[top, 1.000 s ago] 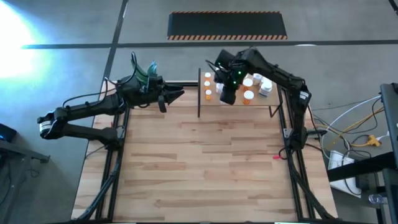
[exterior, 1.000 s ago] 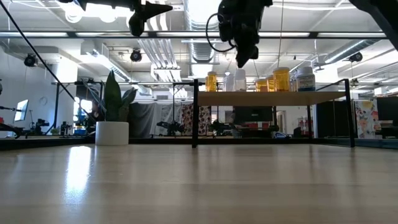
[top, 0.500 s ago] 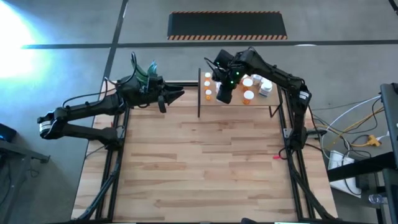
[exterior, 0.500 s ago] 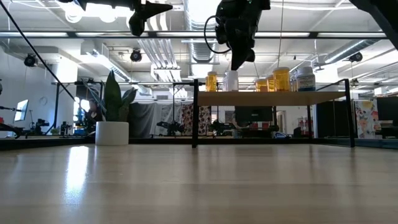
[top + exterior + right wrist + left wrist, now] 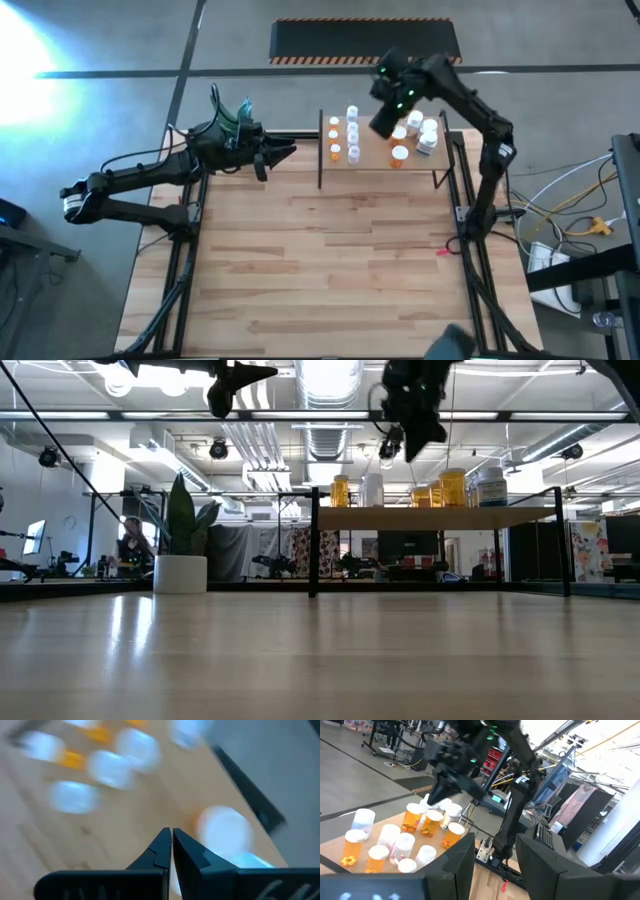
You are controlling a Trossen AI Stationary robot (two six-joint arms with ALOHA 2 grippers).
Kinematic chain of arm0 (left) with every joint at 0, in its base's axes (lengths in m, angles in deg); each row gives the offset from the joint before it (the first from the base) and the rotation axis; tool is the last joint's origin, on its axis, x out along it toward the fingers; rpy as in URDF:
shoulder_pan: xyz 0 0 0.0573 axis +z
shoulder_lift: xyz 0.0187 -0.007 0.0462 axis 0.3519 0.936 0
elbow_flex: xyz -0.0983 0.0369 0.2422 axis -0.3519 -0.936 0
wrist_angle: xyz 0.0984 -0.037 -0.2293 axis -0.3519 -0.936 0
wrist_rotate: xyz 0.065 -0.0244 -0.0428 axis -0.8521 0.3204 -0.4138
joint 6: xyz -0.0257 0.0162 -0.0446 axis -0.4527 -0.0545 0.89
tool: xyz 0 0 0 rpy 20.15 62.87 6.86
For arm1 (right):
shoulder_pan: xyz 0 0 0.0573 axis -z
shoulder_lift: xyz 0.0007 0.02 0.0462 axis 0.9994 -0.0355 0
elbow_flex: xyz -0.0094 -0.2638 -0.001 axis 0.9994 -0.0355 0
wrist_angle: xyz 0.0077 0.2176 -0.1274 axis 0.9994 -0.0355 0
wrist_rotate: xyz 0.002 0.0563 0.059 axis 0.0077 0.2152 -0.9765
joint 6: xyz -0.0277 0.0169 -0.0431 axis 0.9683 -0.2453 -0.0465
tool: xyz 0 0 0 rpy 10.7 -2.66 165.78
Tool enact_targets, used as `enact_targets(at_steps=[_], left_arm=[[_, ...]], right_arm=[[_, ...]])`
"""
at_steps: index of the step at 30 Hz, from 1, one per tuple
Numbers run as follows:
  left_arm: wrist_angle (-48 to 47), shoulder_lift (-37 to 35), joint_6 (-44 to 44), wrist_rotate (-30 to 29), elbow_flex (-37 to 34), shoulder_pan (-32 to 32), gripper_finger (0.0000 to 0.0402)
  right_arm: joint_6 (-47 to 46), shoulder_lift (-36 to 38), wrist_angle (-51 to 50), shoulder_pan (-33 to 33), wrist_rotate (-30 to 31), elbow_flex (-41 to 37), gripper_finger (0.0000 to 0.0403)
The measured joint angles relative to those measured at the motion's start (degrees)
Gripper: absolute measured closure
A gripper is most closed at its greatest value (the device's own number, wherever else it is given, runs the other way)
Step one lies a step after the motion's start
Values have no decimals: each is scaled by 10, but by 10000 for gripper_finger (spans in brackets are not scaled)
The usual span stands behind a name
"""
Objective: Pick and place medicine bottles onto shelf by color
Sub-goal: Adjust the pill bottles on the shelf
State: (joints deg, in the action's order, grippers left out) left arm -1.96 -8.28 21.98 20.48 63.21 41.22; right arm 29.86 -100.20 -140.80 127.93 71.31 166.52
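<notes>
A: Where do the small white-capped medicine bottles [image 5: 352, 131] stand?

B: All I can see are upright on the light-wood shelf with thin black posts [image 5: 372, 161] at the far edge of the slatted wooden surface [image 5: 320, 260]: orange ones, white ones, clear ones. None lies on the surface itself.

A: And the right gripper [image 5: 385, 122]?

B: It hangs above the shelf's middle, fingers pressed together and holding nothing. The bottles sit below it and to either side, long axes vertical, so any grasp would likely come from above or the side.

A: The left gripper [image 5: 285, 152]?

B: It waits off the shelf's left end, beside the white plant pot [image 5: 181, 573], fingers narrowly apart and empty. The right arm is clearly nearer the bottles, so I'd judge any regrouping by colour is its job.
</notes>
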Motion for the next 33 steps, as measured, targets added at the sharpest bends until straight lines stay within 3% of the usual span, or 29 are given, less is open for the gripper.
enact_targets(at_steps=[7,11,16,24,33], left_arm=[[0,0,0,0,0,0,275],[5,0,0,0,0,0,275],[10,1,0,0,-1,0,275],[14,1,0,0,-1,0,275],[14,2,-1,0,-1,0,275]], right_arm=[[4,-19,-12,98,-2,-23,394],[22,-33,-11,99,-27,-34,394],[15,-46,8,96,-14,-40,394],[-27,-51,94,93,-36,-41,394],[-33,-38,88,92,-42,-28,394]])
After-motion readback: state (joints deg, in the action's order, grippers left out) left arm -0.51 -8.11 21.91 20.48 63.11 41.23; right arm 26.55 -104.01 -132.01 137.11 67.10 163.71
